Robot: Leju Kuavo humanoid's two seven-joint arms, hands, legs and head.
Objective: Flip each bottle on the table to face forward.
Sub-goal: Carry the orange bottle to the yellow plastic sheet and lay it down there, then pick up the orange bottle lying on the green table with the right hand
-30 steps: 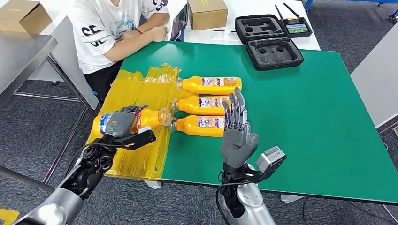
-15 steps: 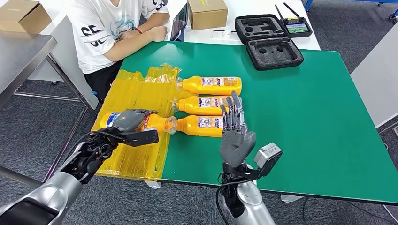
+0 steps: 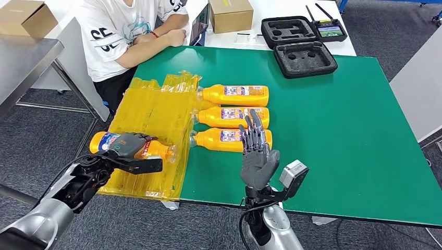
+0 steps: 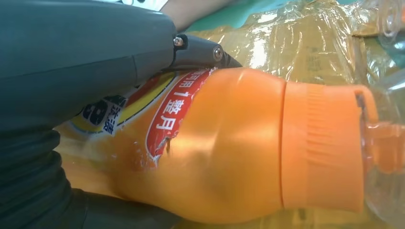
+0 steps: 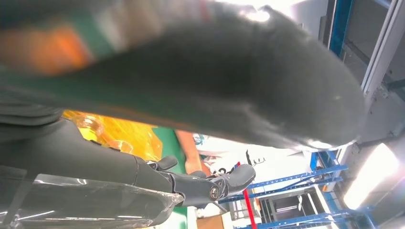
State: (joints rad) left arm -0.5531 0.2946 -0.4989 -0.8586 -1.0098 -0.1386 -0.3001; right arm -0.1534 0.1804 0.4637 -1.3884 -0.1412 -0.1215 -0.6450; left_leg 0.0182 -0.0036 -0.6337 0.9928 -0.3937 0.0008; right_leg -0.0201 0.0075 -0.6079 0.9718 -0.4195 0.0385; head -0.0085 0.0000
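Near the yellow sheet's (image 3: 151,109) outer edge, left robot hand (image 3: 127,146) grips a bottle (image 3: 104,141); right robot hand (image 3: 258,156) spread wide.

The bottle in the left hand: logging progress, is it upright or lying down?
Lying down. The bottle lies lengthwise in the left hand over the yellow plastic wrap.

L side: left hand (image 3: 126,145) w/ orange bottle (image 3: 107,141) over yellow plastic wrap (image 3: 151,112), near table's L edge.
Mid: three lying bottles (image 3: 232,117) in a row; right hand (image 3: 257,156) raised just in front of nearest.
R half: bare green table (image 3: 354,125), free.
Far edge: foam case (image 3: 305,58), person (image 3: 125,31) at far-L corner.
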